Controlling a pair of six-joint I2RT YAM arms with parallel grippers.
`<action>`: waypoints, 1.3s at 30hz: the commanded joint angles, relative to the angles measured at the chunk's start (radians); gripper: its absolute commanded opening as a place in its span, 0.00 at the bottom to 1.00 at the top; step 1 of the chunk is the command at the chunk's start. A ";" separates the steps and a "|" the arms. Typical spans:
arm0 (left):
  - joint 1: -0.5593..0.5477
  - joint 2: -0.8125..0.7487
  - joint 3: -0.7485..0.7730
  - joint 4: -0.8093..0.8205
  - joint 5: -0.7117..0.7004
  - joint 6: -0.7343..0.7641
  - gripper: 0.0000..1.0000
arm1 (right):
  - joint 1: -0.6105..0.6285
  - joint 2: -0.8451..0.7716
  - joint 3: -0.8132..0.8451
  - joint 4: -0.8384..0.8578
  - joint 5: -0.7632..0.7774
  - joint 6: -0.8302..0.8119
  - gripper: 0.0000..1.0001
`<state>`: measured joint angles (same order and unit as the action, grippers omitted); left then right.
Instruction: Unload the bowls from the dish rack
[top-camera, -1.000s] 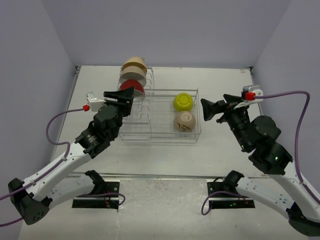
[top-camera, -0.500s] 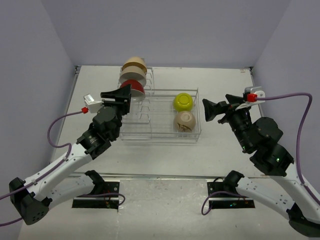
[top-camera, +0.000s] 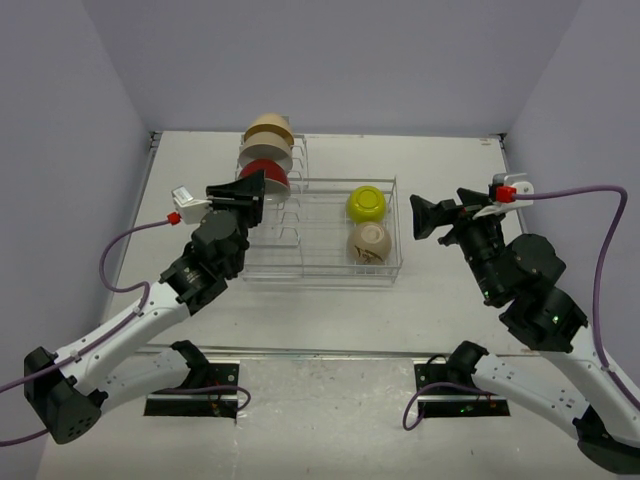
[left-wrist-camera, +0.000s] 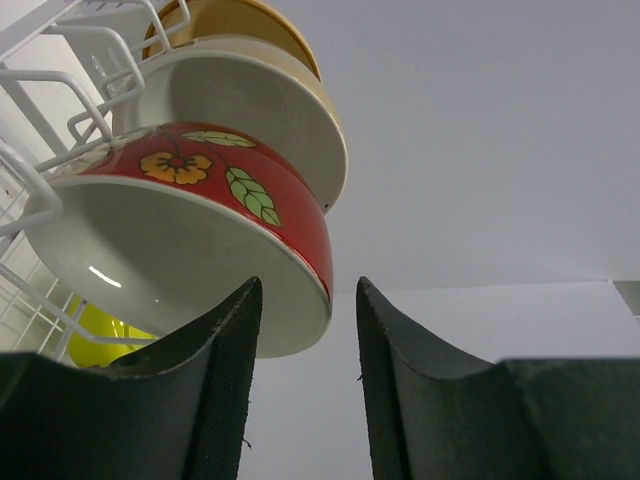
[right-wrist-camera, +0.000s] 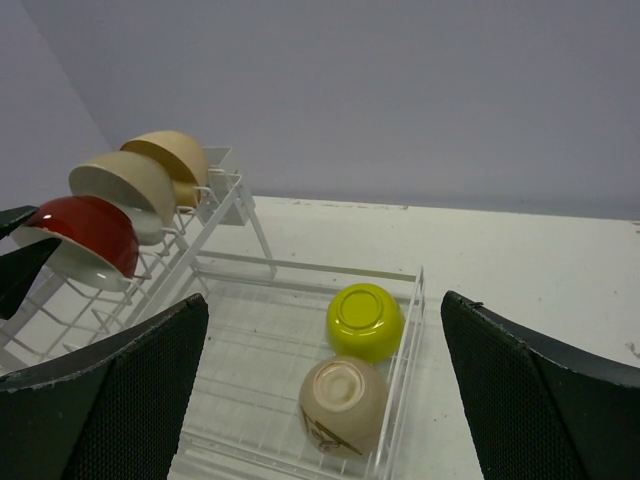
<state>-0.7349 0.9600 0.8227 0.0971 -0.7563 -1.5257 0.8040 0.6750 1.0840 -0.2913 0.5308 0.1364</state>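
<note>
Fingers (left-wrist-camera: 215, 400) of the left gripper (left-wrist-camera: 307, 310) stand apart astride the rim of a red, flower-painted bowl (left-wrist-camera: 180, 165) slotted in the dish rack (top-camera: 310, 235) on the table (top-camera: 450, 170). Right gripper (top-camera: 424, 218) hovers spread wide off the rack's right end.

The red bowl (left-wrist-camera: 250, 195) is glossy glazed ware with a smooth white inside that catches a highlight, and the cream bowl (left-wrist-camera: 250, 110), the tan bowl (left-wrist-camera: 240, 20) and the yellow-green bowl (right-wrist-camera: 365, 320) shine the same way, while the beige bowl (right-wrist-camera: 343, 405) looks duller. The dish rack (right-wrist-camera: 300, 266) is thin wire in a smooth white coating. The pads (left-wrist-camera: 225, 400) of the left gripper (left-wrist-camera: 308, 295) and of the right gripper (right-wrist-camera: 322, 300) are matt black with a fine grainy texture, and the table (top-camera: 450, 160) is matt white.
</note>
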 joint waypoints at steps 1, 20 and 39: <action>-0.004 0.009 0.042 0.042 -0.058 0.019 0.42 | -0.003 0.009 0.002 0.023 0.020 -0.021 0.99; -0.006 0.031 0.053 0.050 -0.089 0.045 0.23 | -0.006 -0.012 -0.013 0.023 0.008 -0.044 0.99; -0.004 0.023 0.001 0.145 -0.080 0.085 0.00 | -0.006 -0.018 -0.035 0.023 -0.002 -0.060 0.99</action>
<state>-0.7418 0.9974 0.8356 0.1577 -0.7868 -1.4921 0.8001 0.6655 1.0557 -0.2913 0.5316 0.1005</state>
